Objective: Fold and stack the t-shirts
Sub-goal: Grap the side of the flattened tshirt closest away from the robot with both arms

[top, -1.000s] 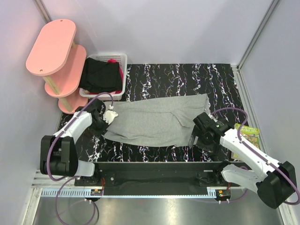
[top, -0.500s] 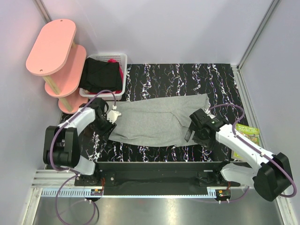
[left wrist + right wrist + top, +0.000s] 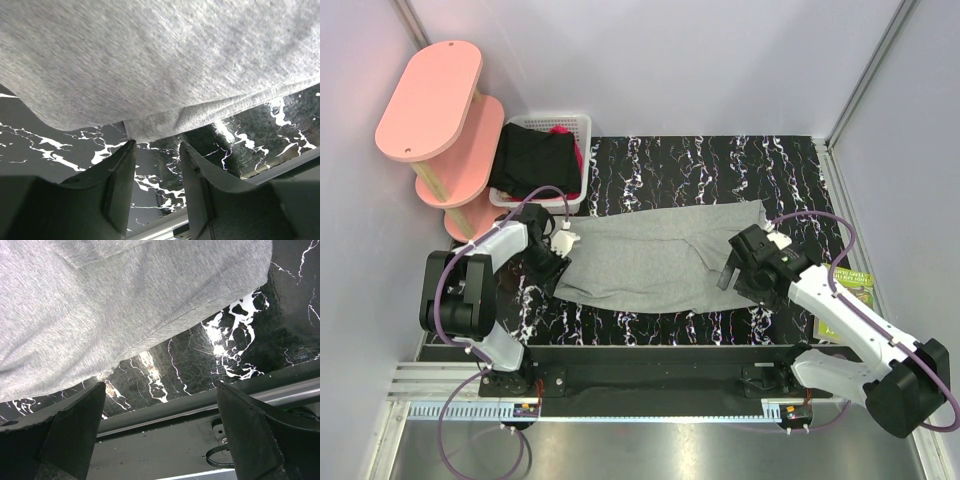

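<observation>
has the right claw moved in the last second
Yes. The right claw has pulled back from the near edge of the table toward the far side, and it now sits roughly level with the fixed green booklet.

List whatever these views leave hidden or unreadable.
1. Top view: the black garment fills the basket; whatever lies beneath is hidden, and the magenta cloth shows only a sliver.
2. Wrist views: the grey shirt runs off the frame edges.
3. Top view: the green printed item sits partly behind the right arm, print too small to read.
</observation>
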{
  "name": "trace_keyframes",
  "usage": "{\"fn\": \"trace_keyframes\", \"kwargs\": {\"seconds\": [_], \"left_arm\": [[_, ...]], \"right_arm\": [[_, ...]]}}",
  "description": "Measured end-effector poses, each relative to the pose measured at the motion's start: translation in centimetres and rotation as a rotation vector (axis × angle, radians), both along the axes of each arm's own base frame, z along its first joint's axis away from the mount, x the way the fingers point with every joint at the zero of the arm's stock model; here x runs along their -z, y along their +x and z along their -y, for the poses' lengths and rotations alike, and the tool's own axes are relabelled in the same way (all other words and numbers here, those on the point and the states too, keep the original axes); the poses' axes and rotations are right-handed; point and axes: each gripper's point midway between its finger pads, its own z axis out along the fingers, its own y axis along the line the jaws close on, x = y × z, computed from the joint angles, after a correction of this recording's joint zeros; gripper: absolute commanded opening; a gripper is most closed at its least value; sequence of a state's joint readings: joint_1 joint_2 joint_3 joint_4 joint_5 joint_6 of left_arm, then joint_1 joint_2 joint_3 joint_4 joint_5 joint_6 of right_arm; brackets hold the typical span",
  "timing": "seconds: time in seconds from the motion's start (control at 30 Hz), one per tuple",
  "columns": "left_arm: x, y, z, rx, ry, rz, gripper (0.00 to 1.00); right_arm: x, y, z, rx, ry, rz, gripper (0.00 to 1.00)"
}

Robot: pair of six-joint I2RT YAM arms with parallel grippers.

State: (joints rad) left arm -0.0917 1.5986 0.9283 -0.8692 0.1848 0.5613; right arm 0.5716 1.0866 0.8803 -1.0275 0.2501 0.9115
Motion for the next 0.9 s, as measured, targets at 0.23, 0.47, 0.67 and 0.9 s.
{"fn": "trace_keyframes", "kwargs": {"seconds": [0.23, 0.47, 0.67, 0.9], "left_arm": [[0.10, 0.29, 0.04, -0.010, 0.000, 0.011, 0.49], [0.66, 0.32, -0.23, -0.011, 0.014, 0.023, 0.51], [0.67, 0.45, -0.45, -0.011, 0.027, 0.031, 0.34], [0.79, 0.72, -0.48, -0.014, 0.028, 0.039, 0.00]], "right_arm": [[-0.09, -0.39, 0.26, 0.000, -0.005, -0.007, 1.00], [-0.03, -0.61, 0.40, 0.000, -0.010, -0.016, 1.00], [0.02, -0.77, 0.50, 0.000, -0.014, -0.022, 1.00], [-0.18, -0.96, 0.63, 0.002, -0.012, -0.019, 1.00]]}}
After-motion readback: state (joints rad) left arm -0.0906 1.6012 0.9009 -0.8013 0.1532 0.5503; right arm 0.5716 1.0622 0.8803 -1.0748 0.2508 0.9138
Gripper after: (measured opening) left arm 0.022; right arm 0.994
